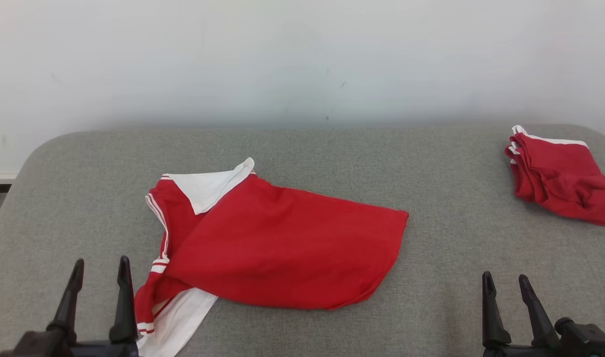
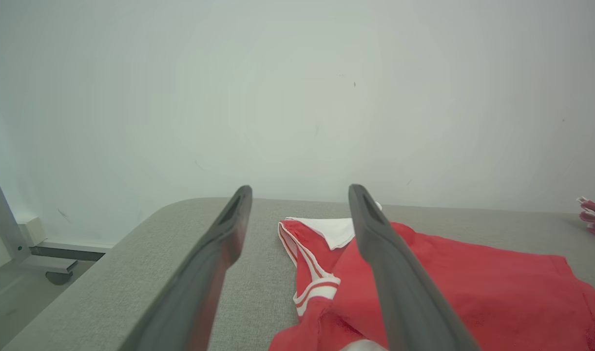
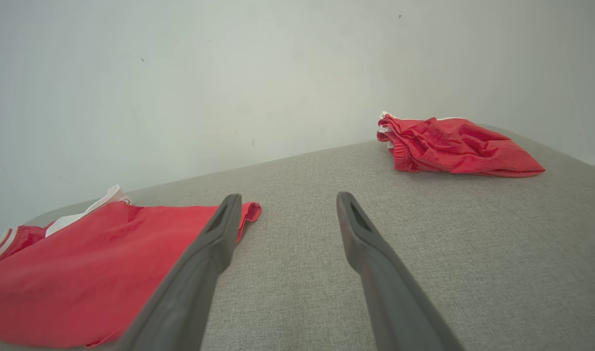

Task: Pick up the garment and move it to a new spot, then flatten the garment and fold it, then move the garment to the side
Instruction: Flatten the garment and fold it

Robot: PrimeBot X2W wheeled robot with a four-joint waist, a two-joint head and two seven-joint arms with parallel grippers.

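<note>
Head view: red garment (image 1: pixel 282 248) stretches left-to-right across the counter (image 1: pixel 431 163), nearest the left tool (image 1: pixel 101 261), spread and empty; right tool (image 1: pixel 505 276) likewise, well apart.

Grey table (image 1: pixel 456 258), white wall (image 1: pixel 302 59), folded red pile (image 1: pixel 560 173)

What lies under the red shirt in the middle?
A white layer of the shirt pokes out beneath its near-left corner, on the grey table. How far it reaches underneath is covered.
</note>
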